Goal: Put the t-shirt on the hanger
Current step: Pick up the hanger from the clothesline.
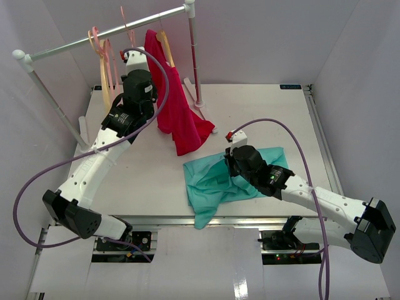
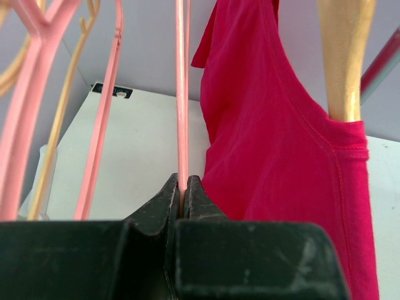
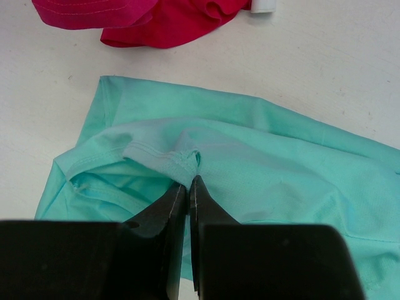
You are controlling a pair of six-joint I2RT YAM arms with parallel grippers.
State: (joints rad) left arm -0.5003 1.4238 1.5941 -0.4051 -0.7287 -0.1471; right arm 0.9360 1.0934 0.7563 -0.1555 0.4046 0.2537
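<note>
The teal t-shirt (image 1: 215,181) lies crumpled on the white table at the front centre, one corner hanging over the near edge. My right gripper (image 3: 189,180) is shut on a fold of its ribbed collar (image 3: 164,159); in the top view this gripper (image 1: 232,164) is raised above the table. Up at the rack, my left gripper (image 2: 184,187) is shut on a thin bar of the light-pink hanger (image 2: 182,94). The top view shows the left gripper (image 1: 129,60) raised among the hangers, just left of the red garment.
A crimson-red garment (image 1: 178,115) hangs on a wooden hanger (image 2: 342,56) from the rail (image 1: 106,30), its hem reaching the table. More pink hangers (image 2: 34,87) and a cream one (image 2: 59,122) hang left of the held bar. The rack post (image 1: 195,59) stands just right of the red garment.
</note>
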